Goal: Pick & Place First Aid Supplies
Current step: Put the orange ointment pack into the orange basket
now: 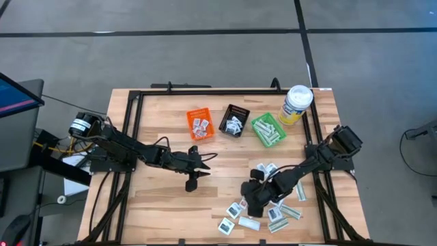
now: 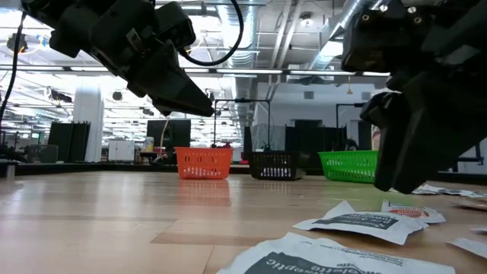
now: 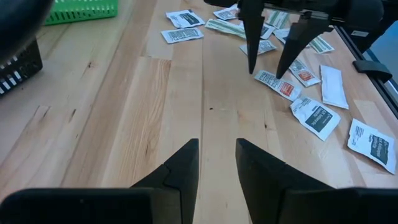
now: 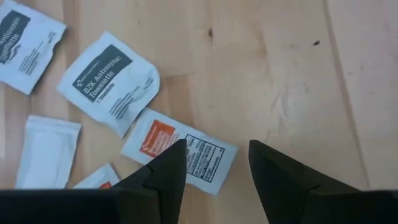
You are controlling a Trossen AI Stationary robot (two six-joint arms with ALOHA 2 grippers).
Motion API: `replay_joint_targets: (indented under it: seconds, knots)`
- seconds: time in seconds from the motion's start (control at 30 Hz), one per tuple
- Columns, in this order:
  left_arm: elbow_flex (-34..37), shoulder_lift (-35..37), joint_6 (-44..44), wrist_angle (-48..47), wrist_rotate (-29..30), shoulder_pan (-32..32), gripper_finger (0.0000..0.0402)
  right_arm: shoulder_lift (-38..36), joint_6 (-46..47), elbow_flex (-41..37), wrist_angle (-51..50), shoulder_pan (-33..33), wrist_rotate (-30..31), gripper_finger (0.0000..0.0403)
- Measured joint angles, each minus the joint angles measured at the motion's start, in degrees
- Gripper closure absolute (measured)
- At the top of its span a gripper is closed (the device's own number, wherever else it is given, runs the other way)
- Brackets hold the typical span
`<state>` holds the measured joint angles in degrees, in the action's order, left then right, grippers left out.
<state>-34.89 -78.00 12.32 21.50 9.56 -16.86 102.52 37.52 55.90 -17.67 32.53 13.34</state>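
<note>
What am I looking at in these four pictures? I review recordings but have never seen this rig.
Two dark robot arms work at a wooden table. One picture looks straight down, one looks level across the tabletop, and two come from cameras on the wrists. At the far side stand an orange bin, a black bin and a green bin, with a yellow canister beside them. Small paper first aid packets lie scattered near the right arm. The right pincer hangs open, empty, just over an orange-and-white packet. The left pincer waits over bare wood mid-table, fingers apart, holding nothing.
</note>
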Motion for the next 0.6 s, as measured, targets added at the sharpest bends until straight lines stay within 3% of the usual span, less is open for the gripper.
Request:
replay_joint_targets:
  seconds: [0.6]
  knots:
    - [0.02,0.0,0.02,0.0,-0.04,0.0,0.0296,4.81,1.26,0.2,0.8,-0.02,-1.23,0.0247]
